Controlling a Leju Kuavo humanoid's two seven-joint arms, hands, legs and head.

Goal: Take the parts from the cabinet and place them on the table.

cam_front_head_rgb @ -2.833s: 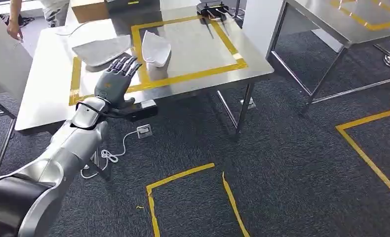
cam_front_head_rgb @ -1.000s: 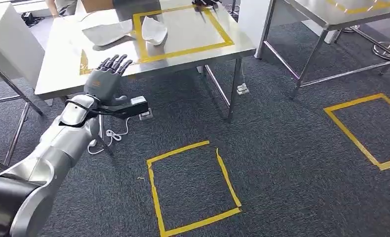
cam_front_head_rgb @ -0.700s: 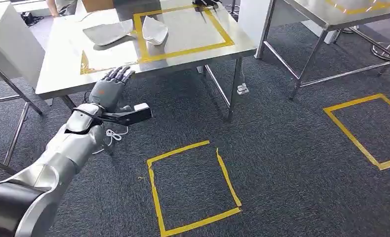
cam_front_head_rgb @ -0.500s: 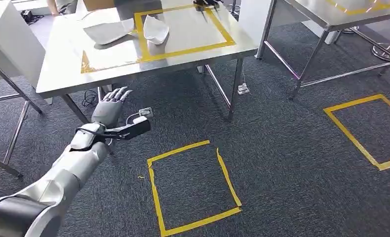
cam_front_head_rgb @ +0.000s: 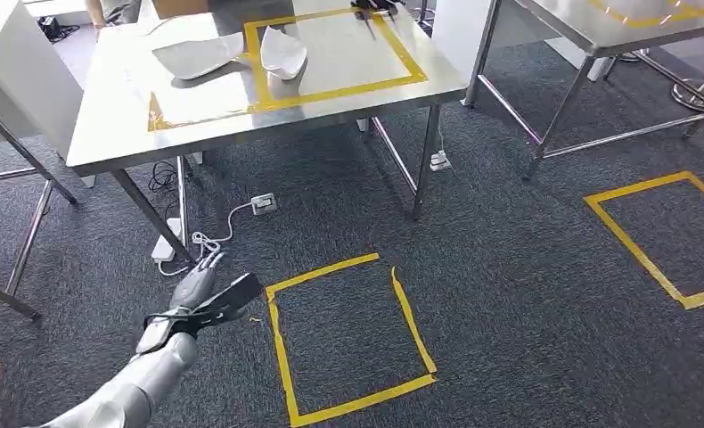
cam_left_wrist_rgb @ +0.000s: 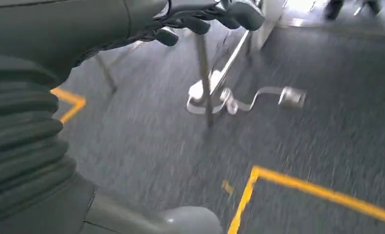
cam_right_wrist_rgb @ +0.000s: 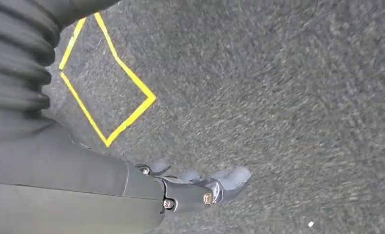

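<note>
left hand (cam_front_head_rgb: 197,287) empty, fingers extended

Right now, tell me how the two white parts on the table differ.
The left white part lies low and flat, outside the yellow tape outline; the right white part stands up on its edge, just inside it. The left one looks wider and greyer, the right one more curved and brighter. Both rest on the steel table, close together.

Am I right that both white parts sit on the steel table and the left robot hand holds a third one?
Not quite. Both white parts do sit on the steel table, but the left robot hand holds nothing; the head view shows it empty, low over the carpet.
</note>
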